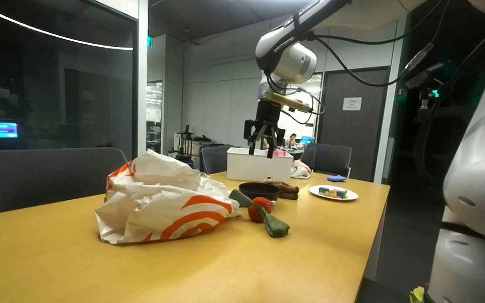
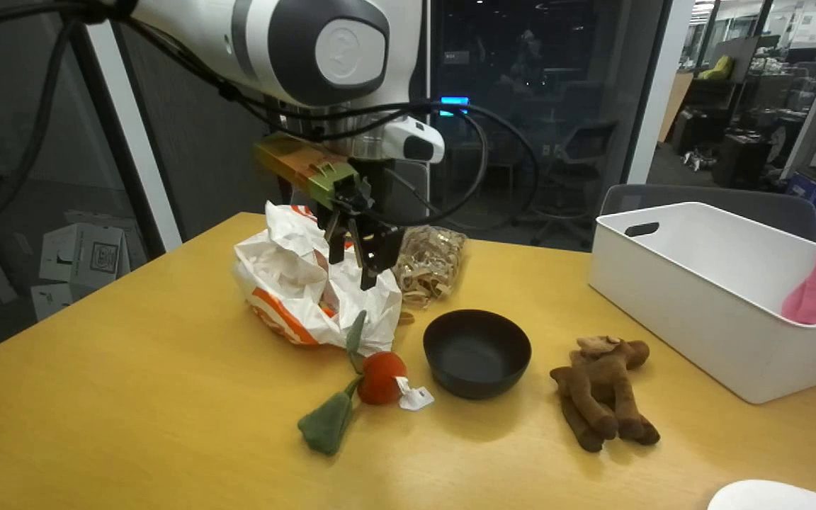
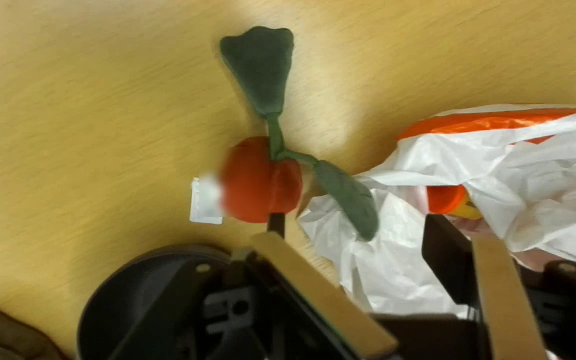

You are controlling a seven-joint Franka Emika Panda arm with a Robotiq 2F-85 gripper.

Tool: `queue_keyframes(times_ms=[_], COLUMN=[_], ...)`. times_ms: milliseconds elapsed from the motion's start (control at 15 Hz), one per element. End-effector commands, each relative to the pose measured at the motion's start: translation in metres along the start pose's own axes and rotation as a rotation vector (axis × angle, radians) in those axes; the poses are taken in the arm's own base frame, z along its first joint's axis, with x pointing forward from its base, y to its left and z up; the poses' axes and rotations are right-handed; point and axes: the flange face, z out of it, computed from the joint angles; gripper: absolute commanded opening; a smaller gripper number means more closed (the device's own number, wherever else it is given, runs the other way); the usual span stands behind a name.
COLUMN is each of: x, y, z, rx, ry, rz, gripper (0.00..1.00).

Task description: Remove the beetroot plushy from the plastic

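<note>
The beetroot plushy is a red ball with two green leaves (image 1: 256,212). It lies on the table beside the open mouth of a crumpled white and orange plastic bag. It shows in both exterior views (image 2: 382,377) and in the wrist view (image 3: 253,182), with a white tag. One leaf reaches over the bag's edge. The plastic bag (image 1: 154,210) also shows in an exterior view (image 2: 284,265) and in the wrist view (image 3: 508,165); something orange and yellow sits inside it. My gripper (image 1: 261,152) is open and empty above the bag and plushy (image 2: 352,272), touching neither, its fingers apart (image 3: 357,220).
A black bowl (image 2: 477,354) stands close beside the plushy. A brown plush animal (image 2: 603,393) lies past it, near a white bin (image 2: 670,290) holding something pink. A clear packet of brown strips (image 2: 431,265) lies behind the bag. A white plate (image 1: 313,190) holds small items.
</note>
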Motion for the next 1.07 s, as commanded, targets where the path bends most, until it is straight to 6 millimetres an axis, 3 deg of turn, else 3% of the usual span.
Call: queue_keyframes(times_ms=[0, 267, 467, 733, 800, 1000], x=[0.003, 0.013, 0.014, 0.014, 0.011, 0.011], y=[-0.043, -0.087, -0.108, -0.121, -0.115, -0.117], z=[-0.026, -0.028, -0.028, -0.028, -0.019, -0.019], rx=[0.041, 0.010, -0.025, -0.073, -0.052, -0.063], ry=[0.045, 0.061, 0.055, 0.036, 0.042, 0.034], rz=[-0.126, -0.268, -0.325, -0.370, -0.337, -0.349], gripper=[1.00, 1.00, 1.00, 1.00, 1.00, 1.00])
